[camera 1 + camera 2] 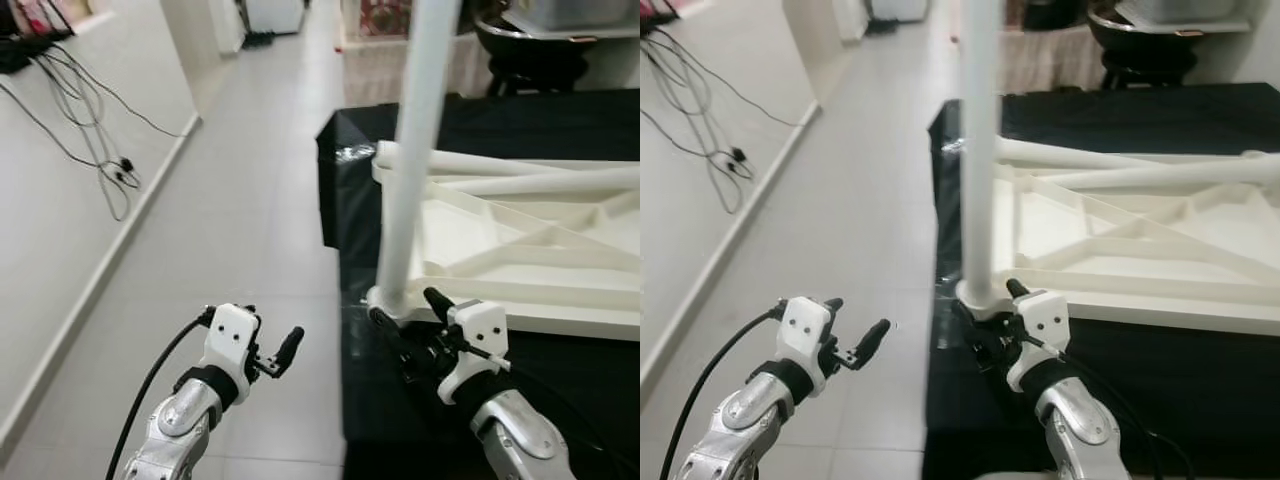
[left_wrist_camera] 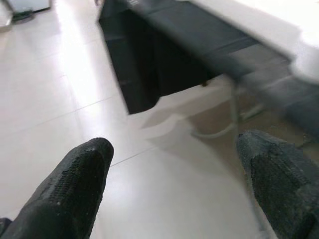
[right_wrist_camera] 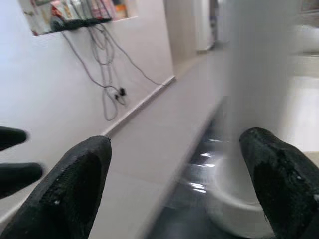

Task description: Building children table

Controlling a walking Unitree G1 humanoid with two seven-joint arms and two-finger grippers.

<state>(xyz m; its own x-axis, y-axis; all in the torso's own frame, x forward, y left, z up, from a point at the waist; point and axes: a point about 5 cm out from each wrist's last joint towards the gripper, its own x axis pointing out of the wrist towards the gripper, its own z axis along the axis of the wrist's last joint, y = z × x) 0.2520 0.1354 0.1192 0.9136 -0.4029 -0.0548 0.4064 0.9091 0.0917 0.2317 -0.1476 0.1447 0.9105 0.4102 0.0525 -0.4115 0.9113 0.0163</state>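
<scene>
A white children's table top (image 1: 520, 250) lies upside down on a black-covered table (image 1: 560, 120). One white leg (image 1: 415, 150) stands upright in the top's near left corner. Two loose white legs (image 1: 500, 165) lie across the far side of the top. My right gripper (image 1: 410, 315) is open right at the foot of the upright leg, whose base (image 3: 239, 199) lies close to one finger in the right wrist view. My left gripper (image 1: 278, 350) is open with nothing in it, hanging over the floor to the left of the black table.
Grey floor tiles (image 1: 250, 200) run along the left of the black table. Black cables (image 1: 90, 140) trail down a white wall at the far left. A dark stool (image 1: 530, 50) and shelves stand behind the table.
</scene>
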